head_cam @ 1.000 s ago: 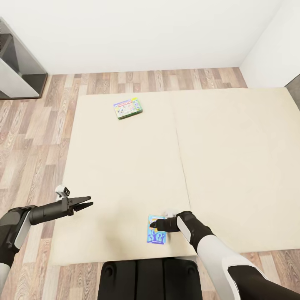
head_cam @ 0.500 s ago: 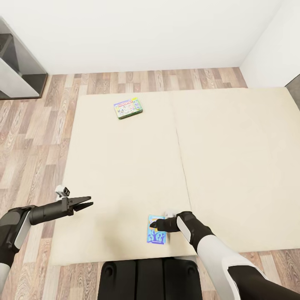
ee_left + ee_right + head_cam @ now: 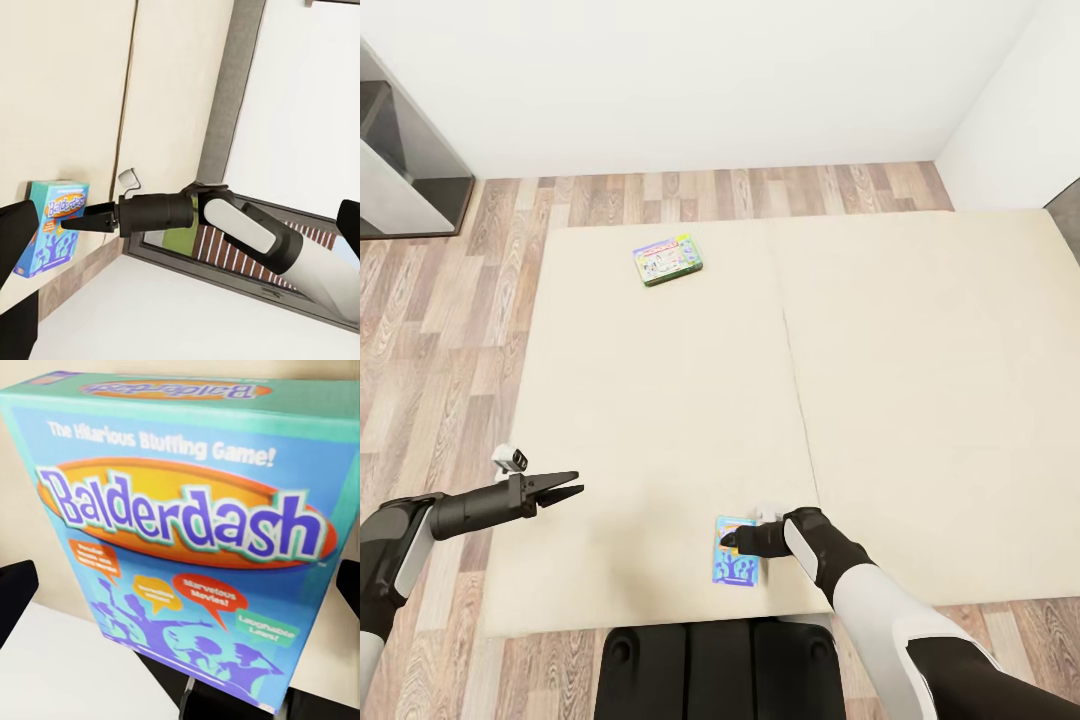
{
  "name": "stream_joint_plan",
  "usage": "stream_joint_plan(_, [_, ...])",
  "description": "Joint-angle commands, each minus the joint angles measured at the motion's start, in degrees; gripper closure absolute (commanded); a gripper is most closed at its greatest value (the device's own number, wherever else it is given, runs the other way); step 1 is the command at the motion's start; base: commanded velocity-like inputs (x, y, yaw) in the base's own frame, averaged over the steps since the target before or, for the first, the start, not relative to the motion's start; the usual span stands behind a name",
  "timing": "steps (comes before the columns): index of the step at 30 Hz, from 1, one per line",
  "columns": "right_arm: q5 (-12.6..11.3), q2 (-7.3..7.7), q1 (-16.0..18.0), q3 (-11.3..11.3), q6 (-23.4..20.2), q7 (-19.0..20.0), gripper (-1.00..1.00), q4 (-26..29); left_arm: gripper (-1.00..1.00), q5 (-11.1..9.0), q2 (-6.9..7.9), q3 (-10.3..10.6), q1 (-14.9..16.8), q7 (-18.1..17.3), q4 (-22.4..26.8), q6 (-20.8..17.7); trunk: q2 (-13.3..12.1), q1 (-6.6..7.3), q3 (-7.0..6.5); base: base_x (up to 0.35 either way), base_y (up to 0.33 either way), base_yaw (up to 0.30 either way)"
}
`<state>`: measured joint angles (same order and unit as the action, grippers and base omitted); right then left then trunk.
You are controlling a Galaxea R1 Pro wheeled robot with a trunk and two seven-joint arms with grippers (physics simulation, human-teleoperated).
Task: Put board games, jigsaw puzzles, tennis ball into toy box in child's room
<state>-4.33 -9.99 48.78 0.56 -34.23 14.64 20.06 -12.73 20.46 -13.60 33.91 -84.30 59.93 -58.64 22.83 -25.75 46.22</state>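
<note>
1. The fingers of the right gripper [image 3: 732, 542] are seen spread wide, one dark tip [image 3: 15, 594] at each side of the blue board game [image 3: 191, 536], which is printed "Balderdash"; whether they touch the box cannot be told.
2. The blue board game [image 3: 737, 565] is seen lying flat on the bed [image 3: 660, 400], close to its near edge and just left of the seam between the two mattress sections.
3. In the left wrist view, the same box [image 3: 51, 227] is shown at the bed's edge with the right gripper [image 3: 71, 223] pointed at it.
4. The fingers of the left gripper [image 3: 572, 486] are held wide apart, with nothing between them, above the near left part of the bed, well apart from the blue box.
5. A green-bordered board game [image 3: 667, 260] is seen lying flat near the far left corner of the bed.
6. Wood-plank floor [image 3: 440, 330] is seen around the bed.
</note>
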Motion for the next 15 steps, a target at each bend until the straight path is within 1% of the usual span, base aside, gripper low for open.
stream_joint_plan(1, [-0.43, -0.01, 0.0, 0.05, -0.34, -0.18, -1.0, 0.07, -1.0, -0.03, 0.02, 0.03, 0.01, -0.16, 0.01, -0.6, 0.09, -0.03, 0.06, 0.0, 0.0, 0.0])
stream_joint_plan(5, [-0.4, -0.01, -0.01, 0.05, -0.3, -0.27, -1.0, 0.07, -1.0, -0.02, 0.02, 0.05, 0.01, -0.16, -0.02, -0.6, 0.09, -0.03, 0.06, 0.0, 0.0, 0.0])
stream_joint_plan(6, [-0.74, -0.01, -0.09, -0.28, 0.03, 0.04, -1.0, -0.12, -1.0, -0.01, -0.25, -0.28, -0.16, -0.25, -0.26, -0.6, 0.09, -0.03, 0.06, 0.0, 0.0, 0.0])
stream_joint_plan(8, [-0.85, -0.01, -0.09, -0.92, 0.67, 0.04, -1.0, -0.11, -1.0, -0.01, -0.25, -0.89, -0.16, -0.25, -0.26, -0.6, 0.09, -0.03, 0.06, 0.0, 0.0, 0.0])
stream_joint_plan(10, [-0.85, -0.01, -0.09, -1.43, 0.72, 0.04, -1.0, -0.11, -1.0, -0.01, -0.25, -0.89, -0.16, -0.25, -0.26, -0.6, 0.09, -0.03, 0.06, 0.0, 0.0, 0.0])
stream_joint_plan(13, [-0.85, -0.01, -0.09, -1.39, 0.78, 0.06, -1.0, -0.13, -1.0, -0.01, -0.16, -0.81, -0.16, -0.25, -0.26, -0.6, 0.09, -0.03, 0.06, 0.0, 0.0, 0.0])
stream_joint_plan(15, [-0.85, -0.01, -0.13, -1.41, 1.43, 0.05, -1.0, -0.16, -1.0, -0.01, 0.03, -1.19, -0.16, -0.25, -0.26, -0.6, 0.09, -0.03, 0.06, 0.0, 0.0, 0.0])
